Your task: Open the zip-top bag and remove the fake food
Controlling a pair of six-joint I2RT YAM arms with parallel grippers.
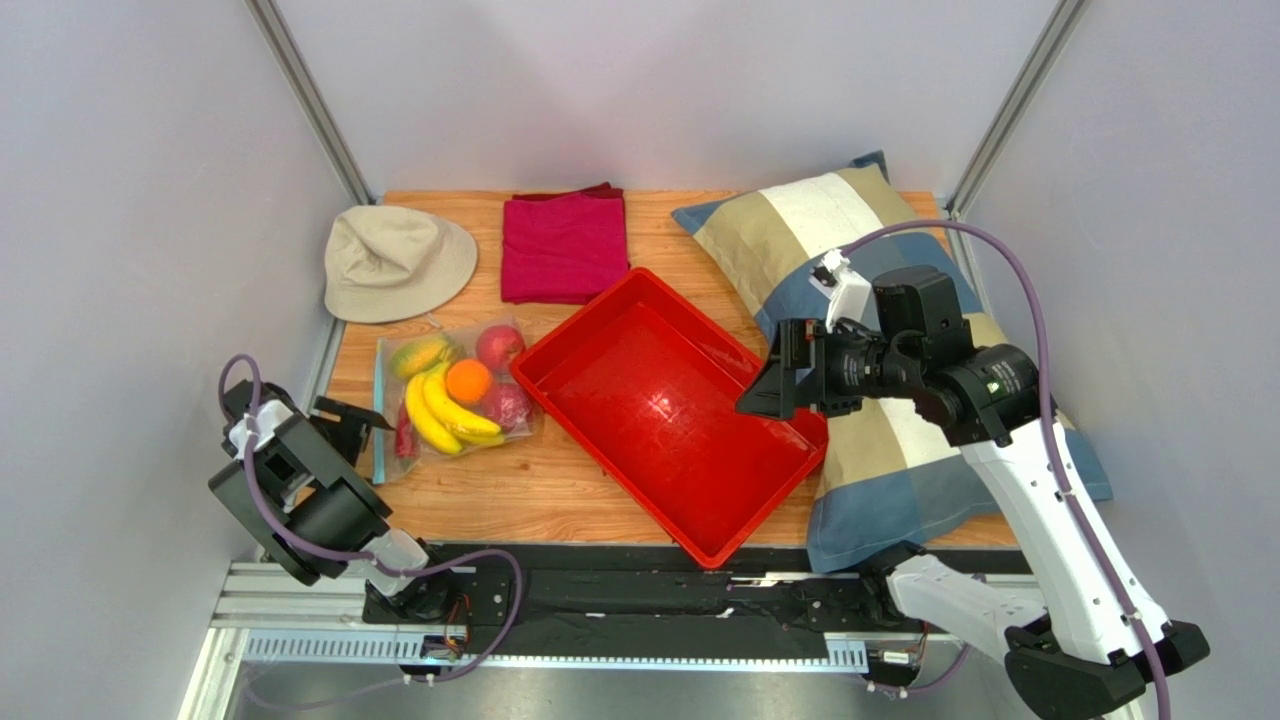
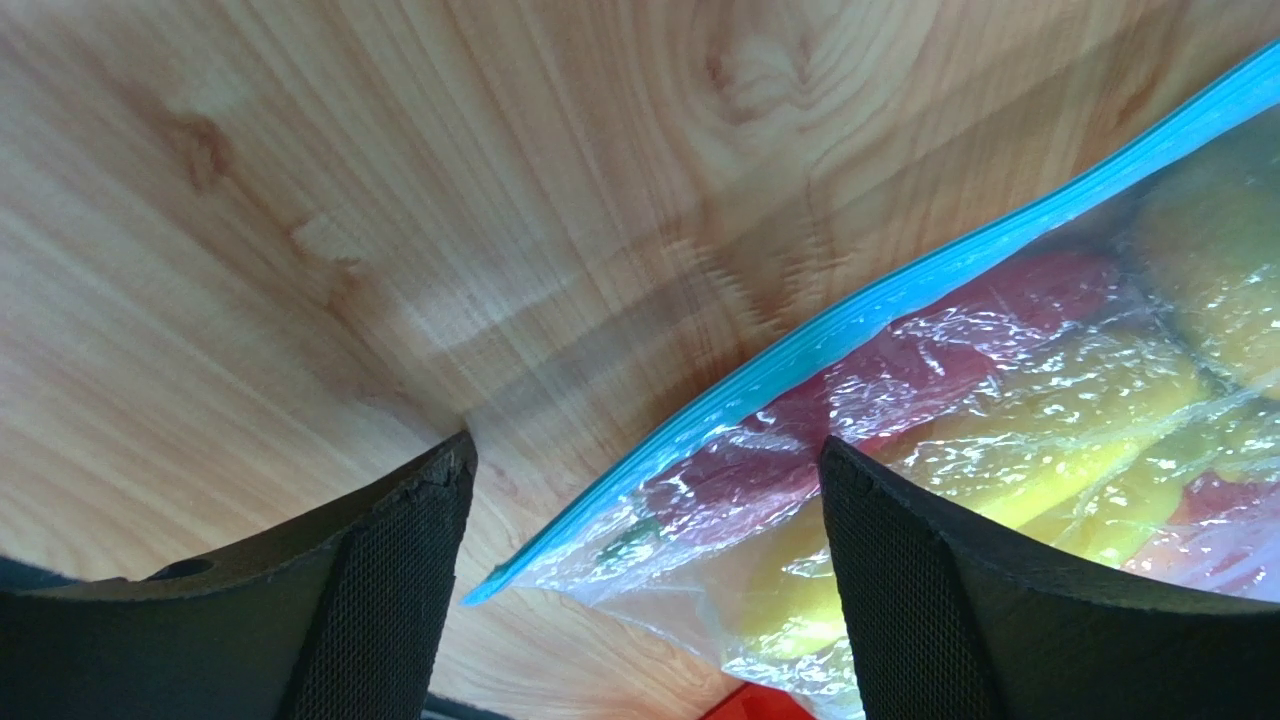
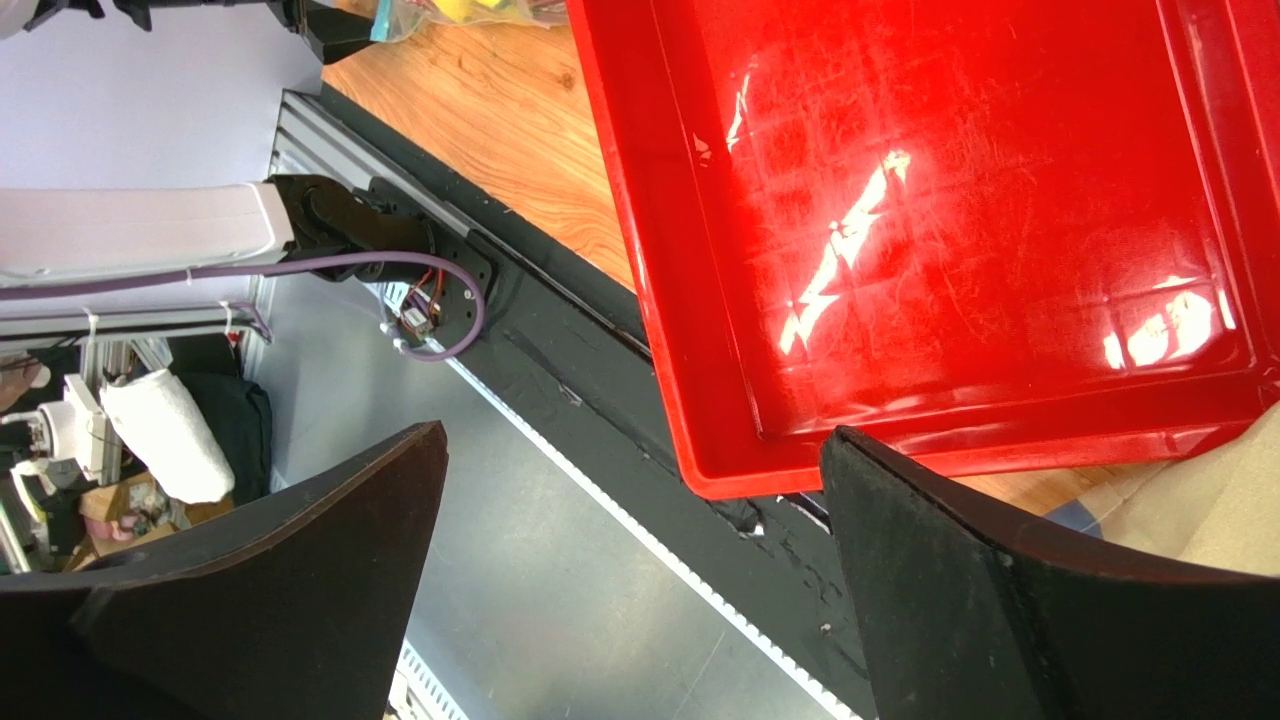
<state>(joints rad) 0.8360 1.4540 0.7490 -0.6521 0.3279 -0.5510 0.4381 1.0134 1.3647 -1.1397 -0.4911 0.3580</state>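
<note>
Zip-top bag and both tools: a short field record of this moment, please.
bag: zip-top bag on the table, left of the red tray
contents: fake food all inside
zip strip: looks shut, facing the left arm
left tool: open, empty, at the strip's corner
right tool: open, empty, raised by the tray's right side

Zip-top bag (image 1: pixel 457 387) holding fake food (image 1: pixel 437 413), beside red tray (image 1: pixel 669 408)
</note>
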